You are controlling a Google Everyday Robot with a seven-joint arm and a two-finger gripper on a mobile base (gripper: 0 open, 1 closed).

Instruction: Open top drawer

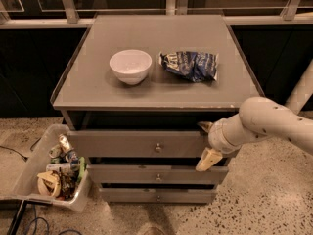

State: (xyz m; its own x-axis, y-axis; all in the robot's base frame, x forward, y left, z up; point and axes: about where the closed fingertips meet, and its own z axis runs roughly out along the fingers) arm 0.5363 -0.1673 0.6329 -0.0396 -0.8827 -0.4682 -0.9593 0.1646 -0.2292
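The top drawer (127, 144) is the uppermost grey front under the cabinet top, with a small round metal knob (158, 147) at its centre. A dark gap shows above it, and its inside is hidden. My gripper (206, 143) is at the right end of this front, well to the right of the knob. It is open, with one tan fingertip (204, 127) at the front's upper edge and the other (207, 160) at its lower edge. The white arm (264, 121) comes in from the right.
A white bowl (130, 66) and a crumpled blue chip bag (190, 65) lie on the cabinet top (88, 89). Two shorter drawer fronts (156, 174) sit below. A clear bin (36, 155) of cans and trash stands on the floor at the left.
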